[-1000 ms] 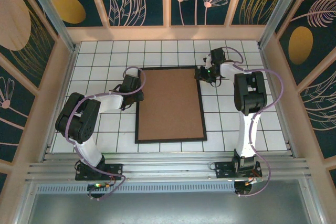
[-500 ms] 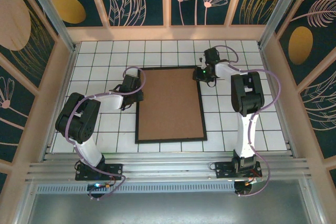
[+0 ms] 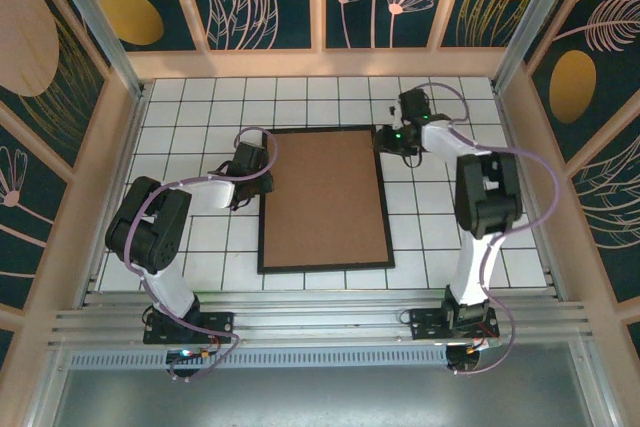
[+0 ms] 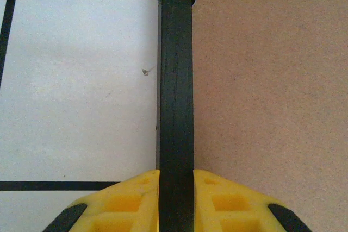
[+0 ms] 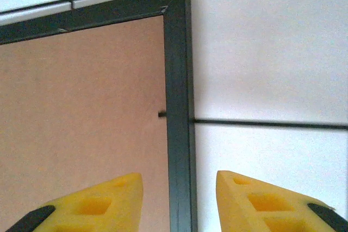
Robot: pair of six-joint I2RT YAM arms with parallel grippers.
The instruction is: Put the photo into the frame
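Frame (image 3: pixel 325 268): black, narrow moulding, lying flat at the centre of the white tiled bench (image 3: pixel 200 117), long sides running from near to far. A plain brown backing board (image 3: pixel 325 197) fills its opening from rail to rail.

Left end effector (image 4: pixel 175 184): positioned at the left long rail, towards the far end. The two yellow fingers (image 4: pixel 136 194) are closed against the rail, one on the outer side over the tile and one on the inner side over the board. Both touch the moulding, so the rail is pinched between them.

Right end effector (image 5: pixel 179 188): positioned at the right long rail, just short of the far right corner. The fingers are spread and straddle the rail, with a gap showing on each side. One finger stands over the board, the other over the tile.

A small dark tab (image 5: pixel 162 114) projects from the inner edge of the right rail onto the board.
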